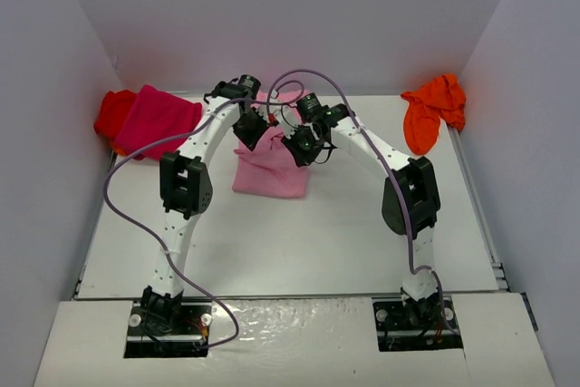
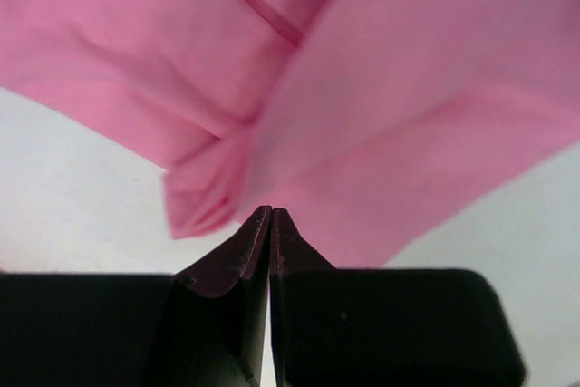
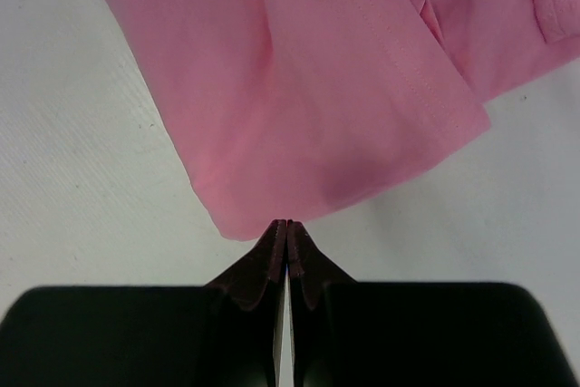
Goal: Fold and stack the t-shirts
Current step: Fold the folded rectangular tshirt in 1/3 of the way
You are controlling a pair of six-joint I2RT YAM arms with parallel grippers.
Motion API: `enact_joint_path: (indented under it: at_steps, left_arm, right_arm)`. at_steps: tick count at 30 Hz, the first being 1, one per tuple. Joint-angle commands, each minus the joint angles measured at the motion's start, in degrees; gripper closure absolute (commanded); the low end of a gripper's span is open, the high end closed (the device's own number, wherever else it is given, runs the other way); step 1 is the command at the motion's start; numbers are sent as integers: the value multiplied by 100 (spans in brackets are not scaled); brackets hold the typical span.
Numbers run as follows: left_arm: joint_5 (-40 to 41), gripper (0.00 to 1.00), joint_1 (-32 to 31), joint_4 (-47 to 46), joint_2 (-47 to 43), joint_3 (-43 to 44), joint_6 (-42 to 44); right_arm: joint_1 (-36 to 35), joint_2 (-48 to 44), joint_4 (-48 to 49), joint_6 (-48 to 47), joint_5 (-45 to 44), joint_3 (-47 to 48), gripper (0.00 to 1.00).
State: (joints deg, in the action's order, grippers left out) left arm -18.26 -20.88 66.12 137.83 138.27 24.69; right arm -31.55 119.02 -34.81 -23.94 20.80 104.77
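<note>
The light pink t-shirt (image 1: 269,174) lies mid-desk (image 1: 299,242). The left fingers (image 2: 222,269) and right fingers (image 3: 254,269) are pressed together, tips at its edge. Beyond it to the left, the magenta t-shirt (image 1: 159,120) touches the red t-shirt (image 1: 113,113); beyond it to the right lies the orange t-shirt (image 1: 430,111).

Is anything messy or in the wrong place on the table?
Yes. The orange t-shirt lies crumpled in the far right corner, bunched against the wall. The magenta t-shirt and the red t-shirt sit in a loose, overlapping heap at the far left, not folded. Only the light pink t-shirt lies in the middle, and it looks partly folded.
</note>
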Motion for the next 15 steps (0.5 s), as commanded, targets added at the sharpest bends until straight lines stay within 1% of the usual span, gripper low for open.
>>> enact_joint_path:
  at_steps: [1, 3, 7, 13, 15]
  left_arm:
    - [-930, 100, -156, 938, -651, -491, 1038]
    - [-1037, 100, -153, 1080, -552, -541, 1194]
    - [-1162, 100, -171, 1497, -161, -260, 1508]
    - [-819, 100, -192, 1292, 409, 282, 1249]
    - [-494, 100, -206, 1132, 724, 607, 1032]
  right_arm:
    - [-30, -66, -61, 171, -205, 17, 100]
    - [-49, -86, -61, 167, -221, -5, 100]
    - [-70, -120, -61, 162, -243, -65, 100]
    - [-111, -97, -61, 160, -323, -74, 100]
    - [-136, -88, -61, 153, -335, -88, 100]
